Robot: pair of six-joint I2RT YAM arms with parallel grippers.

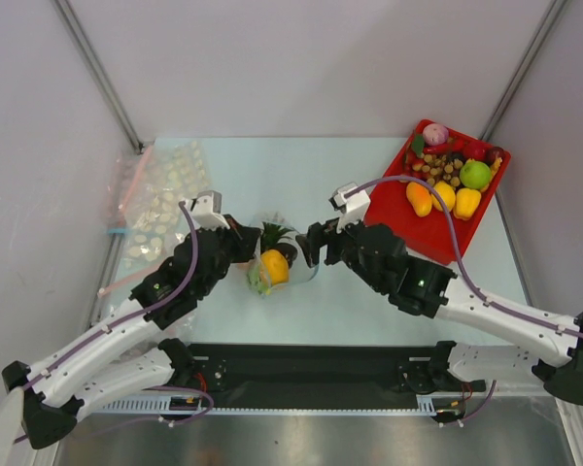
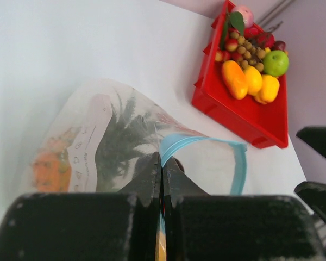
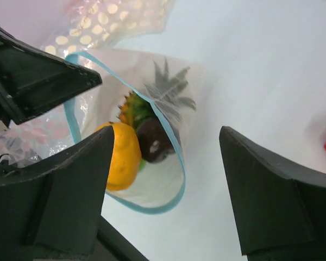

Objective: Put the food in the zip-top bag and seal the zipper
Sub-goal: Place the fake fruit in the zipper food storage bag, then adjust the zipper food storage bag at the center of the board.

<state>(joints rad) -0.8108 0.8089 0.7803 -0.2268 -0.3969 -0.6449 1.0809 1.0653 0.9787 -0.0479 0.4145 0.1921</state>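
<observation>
Your left gripper (image 2: 162,168) is clamped on one end of the zipper (image 2: 206,140). Your right gripper (image 1: 309,248) stands wide and empty. The bag (image 3: 152,187), food (image 1: 273,265) inside, lies at its 9 o'clock in the top view, mouth gaping. The right arm is nearer the free rim.

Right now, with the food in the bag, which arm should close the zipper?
Right, probably. The left gripper is shut on the zipper, anchoring the zip-top bag with its mouth gaping. The right gripper is open and empty right at that mouth, free to press the strip closed.
</observation>
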